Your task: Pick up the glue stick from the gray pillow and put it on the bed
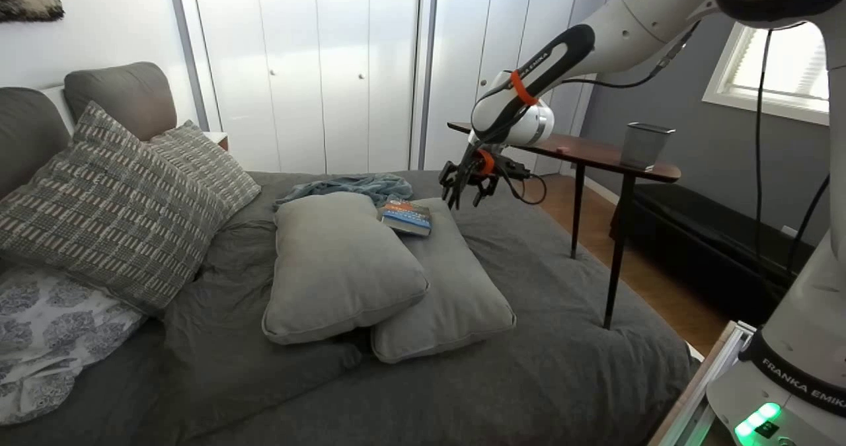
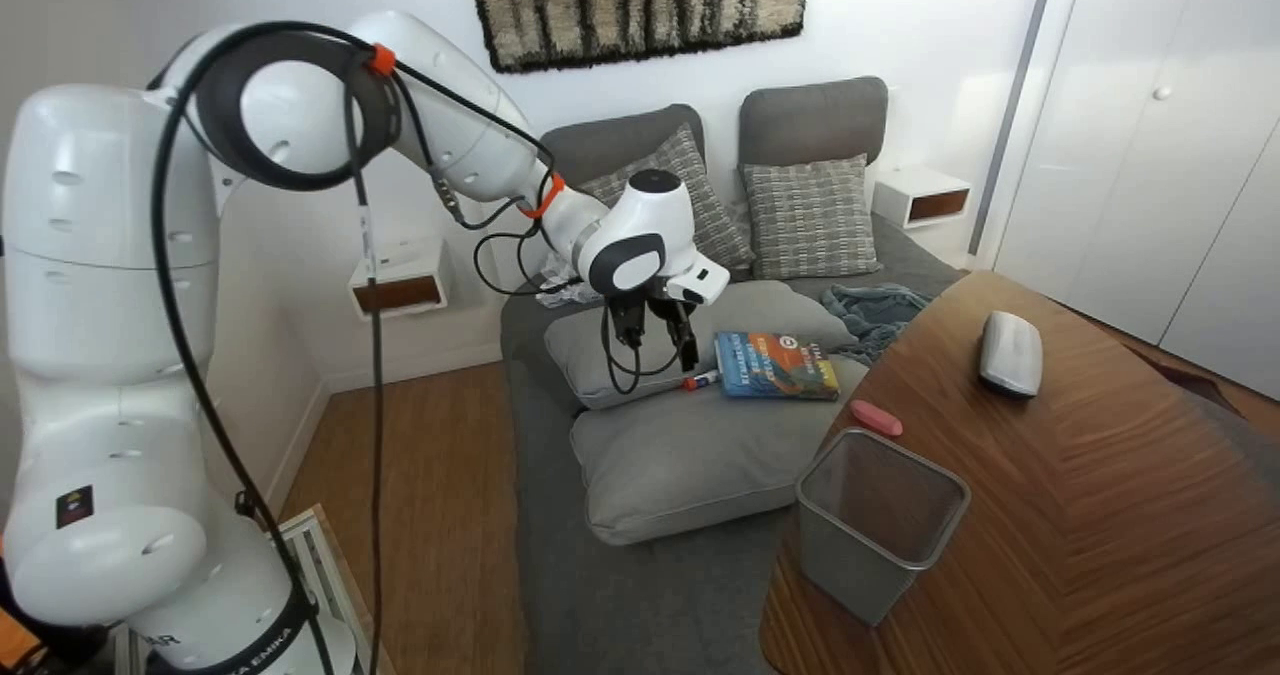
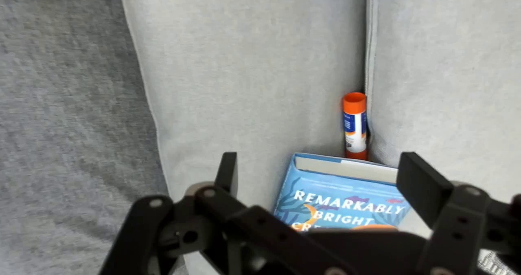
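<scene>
Closest thing to the lens is my own jaws, filling the bottom of the wrist view and spread wide, with the book (image 3: 346, 205) showing below and between them. Cover's facing up and I can read "Remarkably Bright" before the jaws block the next word. The glue stick (image 3: 355, 124) is a bit past the tips: orange ends, blue and white label, lying on the lower gray pillow (image 3: 244, 71) right along the seamed edge of the upper gray pillow (image 3: 443, 71). One end sits right by the book's edge, though I honestly can't tell if the two touch. The left side of that view is the bed (image 3: 73, 124) with its charcoal cover.

In both exterior views my arm (image 1: 628, 33) reaches out over the bed and the jaws hang above the pillows, pointing down. I can also see a crumpled blue-gray cloth (image 1: 360, 185) behind the pillows in an exterior view, plus patterned cushions (image 1: 125, 215) leaning at the head end.

Near the bed I've got a wooden table (image 2: 1100, 515) carrying a mesh basket (image 2: 850, 565), with a little pink thing (image 2: 876, 417) just beside it and a silvery-white thing (image 2: 1010, 352) further along. I can't really make out what those last two are from where my cameras sit.
</scene>
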